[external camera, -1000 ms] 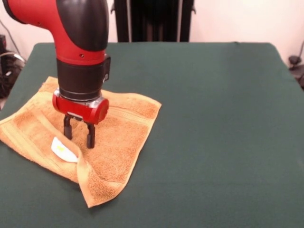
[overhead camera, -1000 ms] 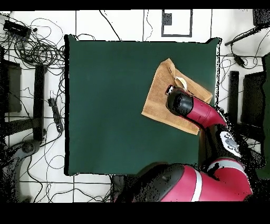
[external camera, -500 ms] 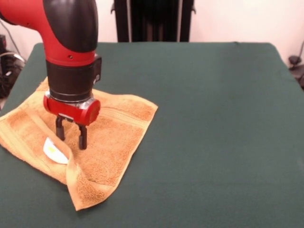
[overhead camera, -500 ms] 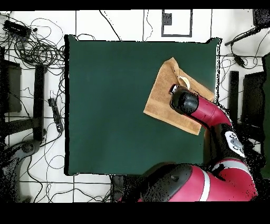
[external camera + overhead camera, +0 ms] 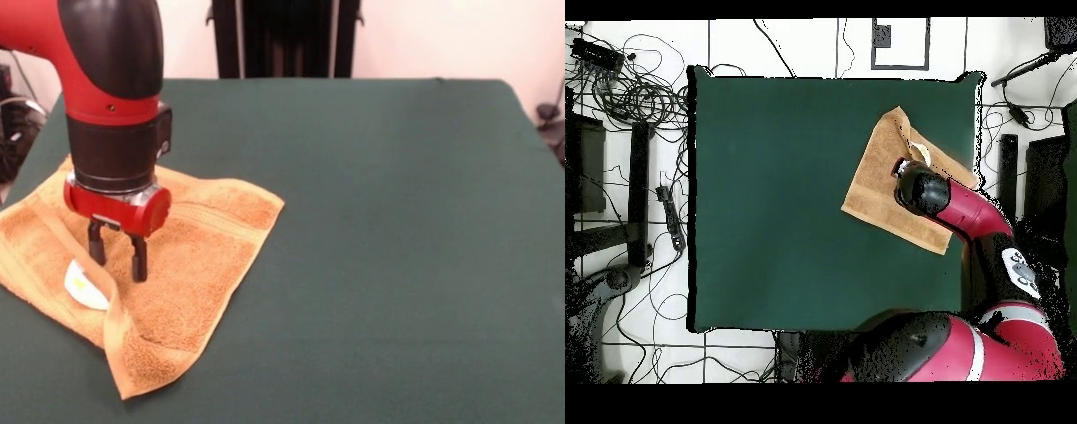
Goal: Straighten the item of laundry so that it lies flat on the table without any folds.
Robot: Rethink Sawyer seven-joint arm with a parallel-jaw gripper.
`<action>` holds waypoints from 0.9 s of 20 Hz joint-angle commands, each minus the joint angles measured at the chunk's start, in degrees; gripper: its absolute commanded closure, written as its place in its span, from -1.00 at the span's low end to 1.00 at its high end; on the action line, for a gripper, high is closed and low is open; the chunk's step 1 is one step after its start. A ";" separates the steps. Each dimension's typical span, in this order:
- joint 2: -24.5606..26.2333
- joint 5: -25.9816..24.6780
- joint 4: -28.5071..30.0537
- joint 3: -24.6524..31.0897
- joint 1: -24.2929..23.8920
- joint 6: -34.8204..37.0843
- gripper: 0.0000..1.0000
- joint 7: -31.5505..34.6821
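Note:
The item of laundry (image 5: 203, 265) is an orange-tan terry towel at the left of the table (image 5: 397, 221), reaching its left edge. Its near corner is folded up in a raised ridge beside a white label (image 5: 84, 287). My gripper (image 5: 116, 256) points straight down into the towel's middle, its fingers (image 5: 139, 261) wide open and resting on the cloth. From overhead the towel (image 5: 880, 190) lies near the table's (image 5: 785, 200) right edge, and the arm covers the gripper.
Cables and stands (image 5: 640, 90) lie on the floor around the table. The red arm (image 5: 965, 215) reaches over the table's right edge. A dark post (image 5: 282, 40) stands behind the far edge.
The gripper has slid left in the front view and the towel has travelled with it, so its right corner and folded near corner now sit further left.

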 commanded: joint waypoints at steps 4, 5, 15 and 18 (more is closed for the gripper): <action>5.43 -4.49 -0.83 3.51 -1.05 4.97 -1.00 -0.73; 5.26 -4.63 -0.88 3.41 -0.95 5.16 -1.00 -0.54; 2.64 -12.21 -2.96 6.58 -1.26 12.09 -1.00 -11.84; 1.99 -14.98 -4.04 8.02 -1.62 14.00 -1.00 -14.61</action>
